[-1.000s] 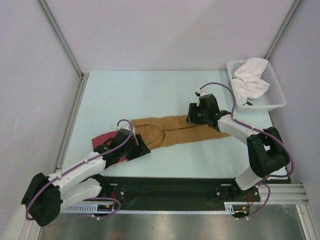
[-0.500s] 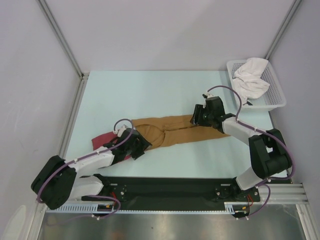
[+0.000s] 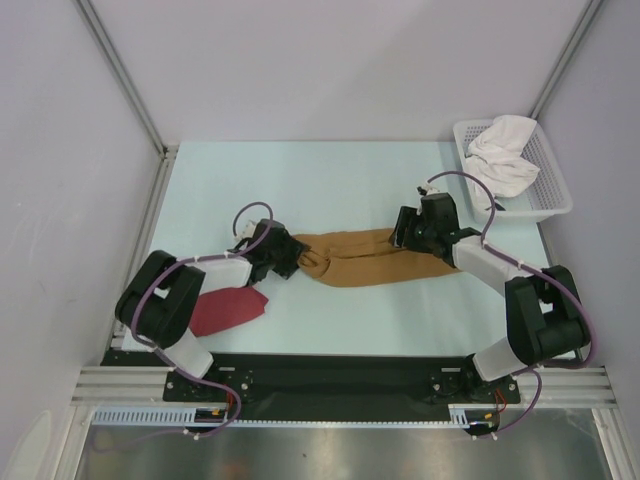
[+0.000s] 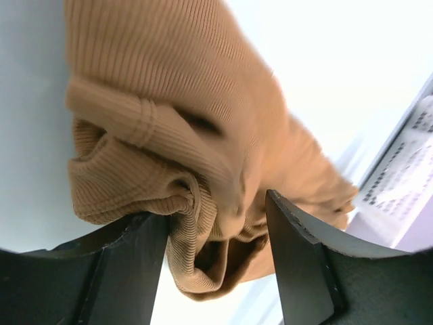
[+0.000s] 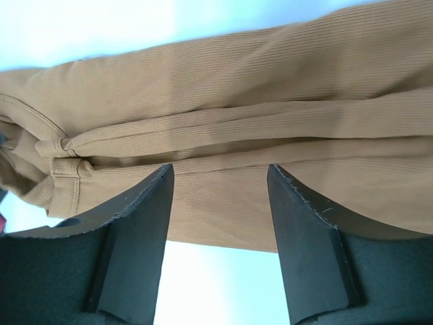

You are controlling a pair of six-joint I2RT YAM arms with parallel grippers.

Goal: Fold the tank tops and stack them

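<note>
My left gripper closing on bunched left end of tan-brown tank top; ribbed cloth wadded between fingers. My right gripper spread wide, fingers over right part of same top. Cloth flat there, narrow bands running across, nothing pinched. Top lies stretched left-right at centre of table. Dark red tank top folded flat at lower left, just below my left arm, not touching tan one. White mesh basket at upper right, white cloth inside.
</note>
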